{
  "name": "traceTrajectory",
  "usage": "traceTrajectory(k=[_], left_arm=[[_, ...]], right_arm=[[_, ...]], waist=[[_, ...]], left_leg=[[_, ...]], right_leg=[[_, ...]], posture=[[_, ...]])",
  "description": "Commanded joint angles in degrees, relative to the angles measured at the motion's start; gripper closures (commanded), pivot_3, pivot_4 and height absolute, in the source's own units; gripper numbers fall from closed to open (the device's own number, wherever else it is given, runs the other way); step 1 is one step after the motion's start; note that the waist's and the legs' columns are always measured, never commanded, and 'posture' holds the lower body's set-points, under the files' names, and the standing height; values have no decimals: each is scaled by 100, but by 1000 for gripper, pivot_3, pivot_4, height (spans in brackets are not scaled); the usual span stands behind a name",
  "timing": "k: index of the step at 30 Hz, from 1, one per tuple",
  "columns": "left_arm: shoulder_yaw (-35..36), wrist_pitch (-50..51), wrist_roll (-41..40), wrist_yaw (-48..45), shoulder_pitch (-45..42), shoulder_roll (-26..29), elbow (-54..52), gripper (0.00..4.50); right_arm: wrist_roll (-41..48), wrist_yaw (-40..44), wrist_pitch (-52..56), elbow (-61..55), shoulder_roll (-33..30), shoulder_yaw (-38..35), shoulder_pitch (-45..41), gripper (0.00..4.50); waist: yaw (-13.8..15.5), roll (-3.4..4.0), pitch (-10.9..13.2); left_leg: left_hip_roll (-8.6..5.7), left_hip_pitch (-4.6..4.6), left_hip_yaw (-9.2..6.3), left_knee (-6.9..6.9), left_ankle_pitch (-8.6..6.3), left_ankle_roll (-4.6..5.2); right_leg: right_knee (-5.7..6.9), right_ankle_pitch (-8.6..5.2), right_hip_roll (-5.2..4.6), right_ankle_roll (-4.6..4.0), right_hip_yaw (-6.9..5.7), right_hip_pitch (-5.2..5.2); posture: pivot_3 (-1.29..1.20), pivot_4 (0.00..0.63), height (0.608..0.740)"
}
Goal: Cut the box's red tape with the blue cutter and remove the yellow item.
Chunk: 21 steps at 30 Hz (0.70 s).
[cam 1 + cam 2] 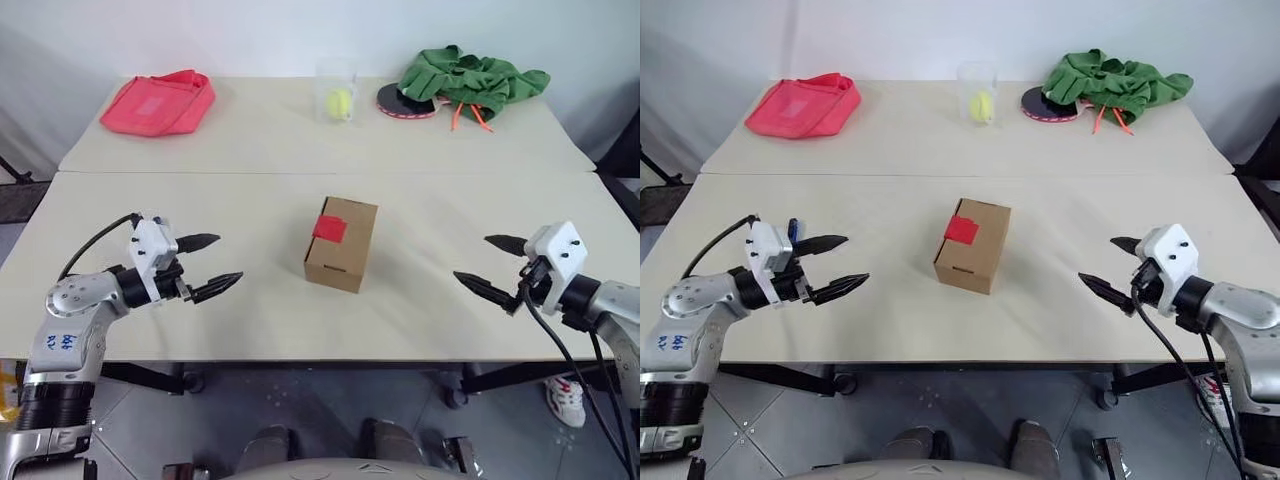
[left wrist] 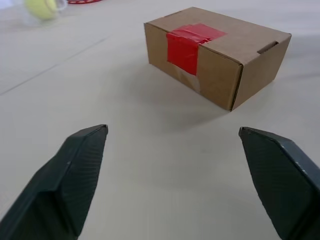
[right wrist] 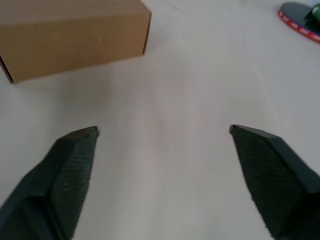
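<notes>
While the box [image 1: 341, 243] is positioned closed at the centre of the table [image 1: 250, 310], the red tape [image 1: 328, 228] is seen folded over its top edge. The left gripper [image 1: 214, 262] and right gripper [image 1: 488, 263] are held on either side, fingers spread apart and empty, well clear of it.

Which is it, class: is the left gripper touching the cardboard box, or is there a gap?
Apart. In the left eye view, bare table lies between the left gripper and the box; the left wrist view shows its open fingers short of the box.
</notes>
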Motion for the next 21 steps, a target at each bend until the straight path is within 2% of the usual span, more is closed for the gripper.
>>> traceTrajectory(k=[1, 10, 12, 15, 21], left_arm=[[-205, -309, 227, -78, -446, -133, 485, 1177], [-533, -695, 529, -157, -1314, -526, 1460, 3970], [-636, -841, 666, -112, -1530, -670, 1771, 4489], [-743, -1026, 846, -52, -1748, -845, 2161, 4489], [-1064, -1449, 1137, -39, -2343, -1531, 3082, 4489]], right_arm=[[70, -329, 231, -490, 168, 100, -17, 1262], [33, -733, 704, -666, 415, 463, -217, 4436], [18, -780, 943, -594, 415, 615, -325, 4500], [-63, -872, 1174, -490, 431, 791, -450, 4500], [-451, -1016, 1253, -27, 775, 1625, -835, 4500]], waist=[[0, -2, 1], [1, -14, 8], [0, -18, 10], [1, -21, 12], [1, -25, 14]], left_leg=[[-2, 0, 0, 0, 0, 0], [-13, -13, 2, 10, -1, 1], [-14, -13, 3, 11, 0, 1], [-13, -15, 4, 18, 0, 1], [-15, -22, 13, 23, 0, 1]], right_leg=[[0, 0, 1, 0, 0, 0], [3, 1, 8, 2, -1, -8], [4, 1, 8, 2, -1, -7], [5, 1, 10, 2, -1, -7], [6, 1, 10, 2, -7, -8]], posture=[[0, 150, 740], [0, 150, 740], [0, 150, 740], [0, 150, 740], [0, 150, 740]])
